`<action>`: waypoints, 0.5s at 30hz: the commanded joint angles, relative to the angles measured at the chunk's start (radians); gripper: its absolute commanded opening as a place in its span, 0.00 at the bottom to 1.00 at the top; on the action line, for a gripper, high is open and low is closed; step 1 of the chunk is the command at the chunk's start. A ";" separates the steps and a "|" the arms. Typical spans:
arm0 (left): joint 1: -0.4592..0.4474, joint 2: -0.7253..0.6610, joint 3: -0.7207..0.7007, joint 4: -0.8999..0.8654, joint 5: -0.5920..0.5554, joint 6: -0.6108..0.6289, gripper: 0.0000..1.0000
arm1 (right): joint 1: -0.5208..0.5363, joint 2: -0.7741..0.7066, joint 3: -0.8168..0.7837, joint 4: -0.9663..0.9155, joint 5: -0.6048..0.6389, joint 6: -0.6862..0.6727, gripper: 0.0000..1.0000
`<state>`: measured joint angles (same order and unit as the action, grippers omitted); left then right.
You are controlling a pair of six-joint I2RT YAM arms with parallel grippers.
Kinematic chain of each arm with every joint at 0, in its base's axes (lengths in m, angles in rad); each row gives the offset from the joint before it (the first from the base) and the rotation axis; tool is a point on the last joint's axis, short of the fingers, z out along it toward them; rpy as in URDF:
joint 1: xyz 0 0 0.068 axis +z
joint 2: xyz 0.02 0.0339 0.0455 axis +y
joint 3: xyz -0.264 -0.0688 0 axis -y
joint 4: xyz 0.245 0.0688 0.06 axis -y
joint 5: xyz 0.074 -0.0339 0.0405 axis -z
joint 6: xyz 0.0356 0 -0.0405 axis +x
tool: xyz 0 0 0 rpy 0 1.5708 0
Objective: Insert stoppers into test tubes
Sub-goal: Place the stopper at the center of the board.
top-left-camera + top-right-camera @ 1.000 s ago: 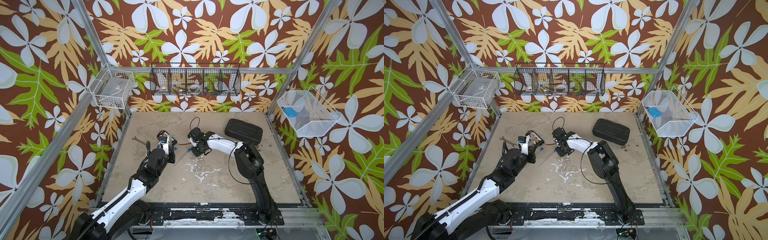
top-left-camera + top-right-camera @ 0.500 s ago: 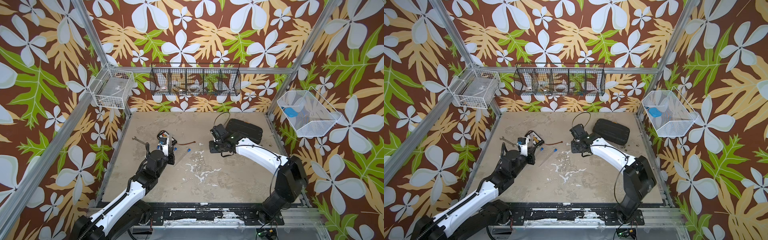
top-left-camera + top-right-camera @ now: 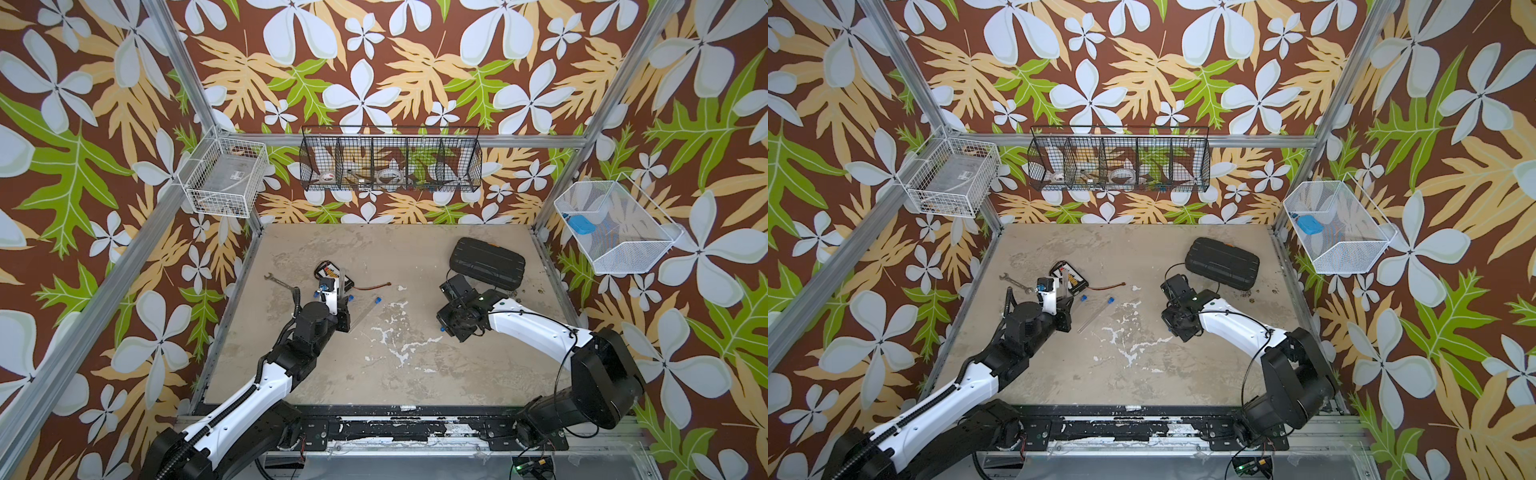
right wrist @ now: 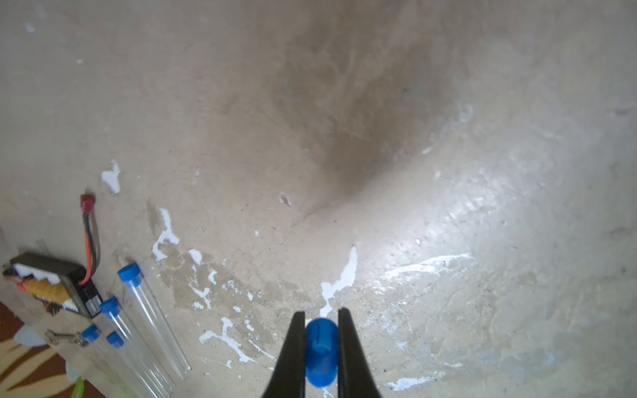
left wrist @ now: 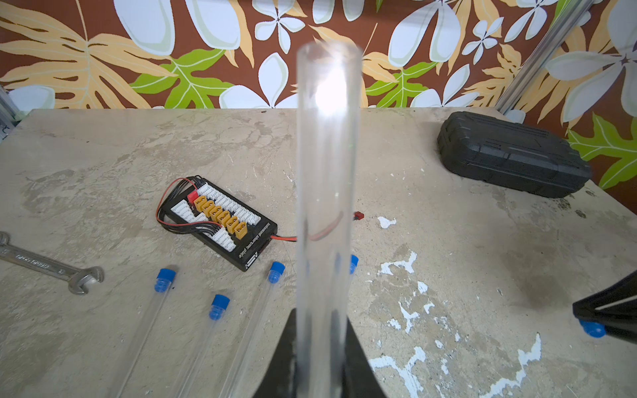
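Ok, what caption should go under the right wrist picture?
Right gripper pinches a blue stopper over the table; four capped test tubes lie nearby.

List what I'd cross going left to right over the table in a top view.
Wrench → left claw gripping an open test tube → stoppered tube lying flat → right claw pinching a blue stopper. Charging board and black case overlap the claws, so left out.

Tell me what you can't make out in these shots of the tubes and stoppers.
Left wrist view: held test tube, base hidden inside the left tool.
Same view: lying tubes, closed ends cut off by the picture's edge.
Same view: one stopper, mostly hidden behind the held test tube.
Both top views: black basket, contents too small.
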<state>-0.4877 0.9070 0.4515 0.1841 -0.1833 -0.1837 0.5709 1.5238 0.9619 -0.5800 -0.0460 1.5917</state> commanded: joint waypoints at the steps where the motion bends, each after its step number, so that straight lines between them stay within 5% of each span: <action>1: 0.001 0.007 0.015 0.018 -0.005 -0.020 0.00 | -0.004 0.020 -0.024 0.038 -0.041 0.177 0.11; 15: 0.002 0.018 0.047 -0.063 -0.002 -0.018 0.00 | -0.019 0.130 -0.052 0.082 -0.085 0.231 0.15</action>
<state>-0.4877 0.9268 0.4873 0.1368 -0.1822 -0.2035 0.5510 1.6413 0.9092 -0.5045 -0.1234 1.8030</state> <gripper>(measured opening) 0.169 0.149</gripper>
